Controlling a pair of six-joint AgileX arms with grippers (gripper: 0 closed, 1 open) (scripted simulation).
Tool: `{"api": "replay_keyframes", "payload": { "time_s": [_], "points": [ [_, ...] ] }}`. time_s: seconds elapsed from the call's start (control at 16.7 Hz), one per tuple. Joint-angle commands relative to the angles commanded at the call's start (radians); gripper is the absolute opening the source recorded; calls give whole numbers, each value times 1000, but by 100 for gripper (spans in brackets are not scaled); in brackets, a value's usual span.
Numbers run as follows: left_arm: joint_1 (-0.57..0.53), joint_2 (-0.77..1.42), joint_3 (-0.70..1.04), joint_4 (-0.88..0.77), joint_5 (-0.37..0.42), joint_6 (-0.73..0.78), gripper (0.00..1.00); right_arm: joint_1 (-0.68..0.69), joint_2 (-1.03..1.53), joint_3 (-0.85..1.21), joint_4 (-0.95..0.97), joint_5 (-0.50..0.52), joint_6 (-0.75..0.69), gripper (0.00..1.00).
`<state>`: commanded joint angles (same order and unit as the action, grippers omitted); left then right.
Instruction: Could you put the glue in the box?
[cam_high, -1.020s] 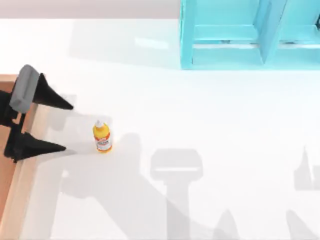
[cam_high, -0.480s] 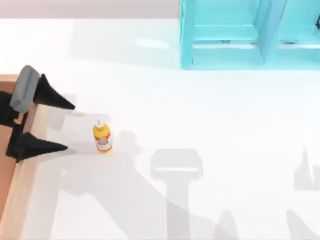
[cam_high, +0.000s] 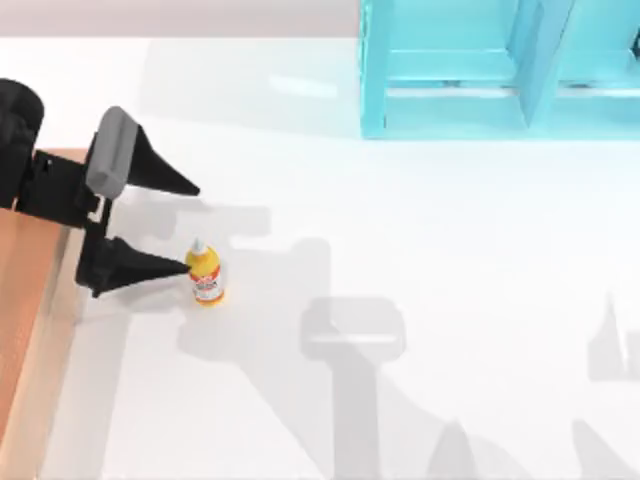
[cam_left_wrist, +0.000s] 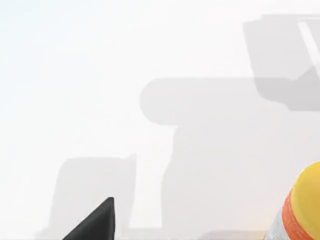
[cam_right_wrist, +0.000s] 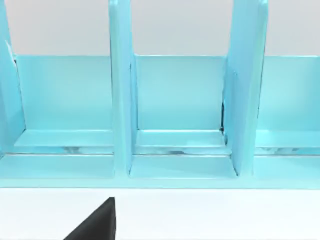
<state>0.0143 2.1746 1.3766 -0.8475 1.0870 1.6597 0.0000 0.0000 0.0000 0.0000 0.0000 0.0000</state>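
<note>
The glue (cam_high: 205, 273), a small yellow-orange bottle with a white nozzle and a red-and-white label, stands on the white table left of centre. My left gripper (cam_high: 192, 228) is open just left of it and has nothing in it. Its nearer fingertip (cam_high: 180, 266) reaches the bottle's side, while the other fingertip (cam_high: 190, 189) is well apart. The left wrist view catches an edge of the glue (cam_left_wrist: 302, 210) and one black fingertip (cam_left_wrist: 97, 222). The box (cam_high: 30, 290), light brown wood with a reddish floor, lies at the table's left edge, behind the gripper.
A turquoise shelf frame (cam_high: 480, 75) stands at the back right. The right wrist view faces the shelf frame (cam_right_wrist: 175, 110), with one black fingertip (cam_right_wrist: 97, 222) of my parked right gripper at the lower edge. Arm shadows fall across the table's front.
My left gripper has moved right and slightly toward the back, off the box rim and up to the glue. Its fingers stay open. The glue has not moved.
</note>
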Motion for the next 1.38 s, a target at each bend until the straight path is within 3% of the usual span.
{"api": "replay_keyframes", "payload": {
  "time_s": [0.48,0.84,1.38],
  "points": [
    [-97,9,-217,397,2,-195,100,0,0,0,0,0,0,100],
    [-97,12,-241,427,1,-199,100,0,0,0,0,0,0,100],
    [-97,12,-241,427,1,-199,32,0,0,0,0,0,0,100]
  ]
}}
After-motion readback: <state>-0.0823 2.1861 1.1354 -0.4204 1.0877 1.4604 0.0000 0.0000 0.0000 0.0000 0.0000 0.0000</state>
